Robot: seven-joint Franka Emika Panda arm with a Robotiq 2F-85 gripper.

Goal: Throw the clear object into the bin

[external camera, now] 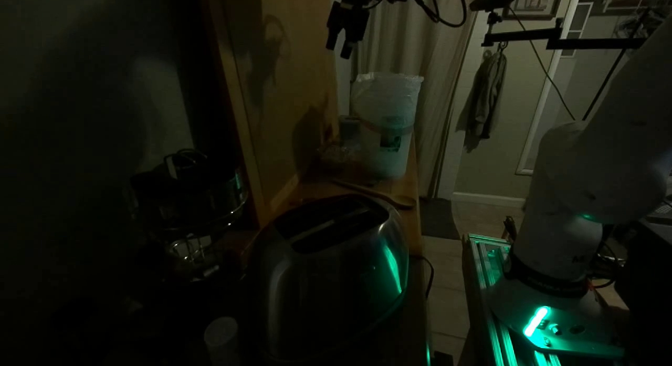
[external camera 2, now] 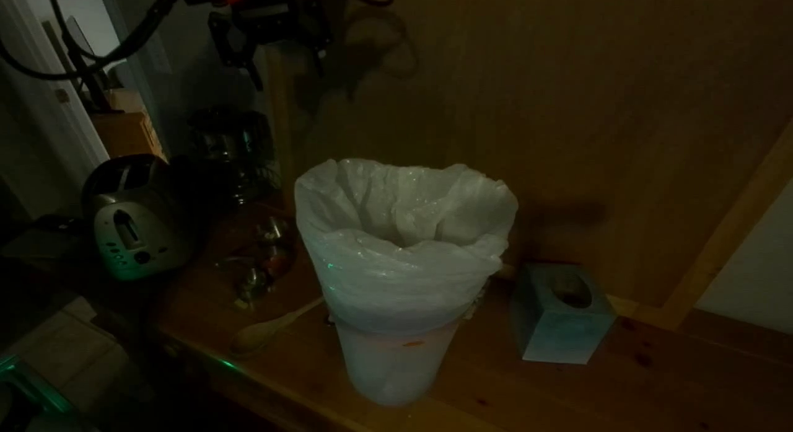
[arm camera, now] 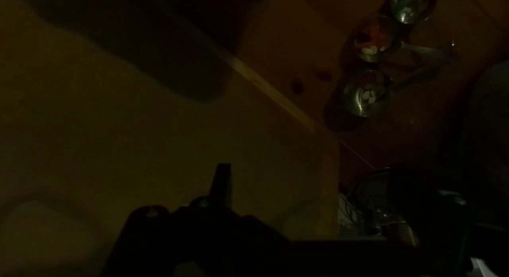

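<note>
The tool [external camera 2: 289, 79] hangs wide and empty. At nine o'clock from the bin [external camera 2: 396, 361] in an exterior view, the clear object [external camera 2: 273, 263] lies on the worktop [external camera 2: 533, 395], probably light, slick and crushable; pinch its middle bulge gently.

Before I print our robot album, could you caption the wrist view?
A dim scene: a pincer finger silhouetted against a wooden panel, with three shiny round items at upper right.
</note>
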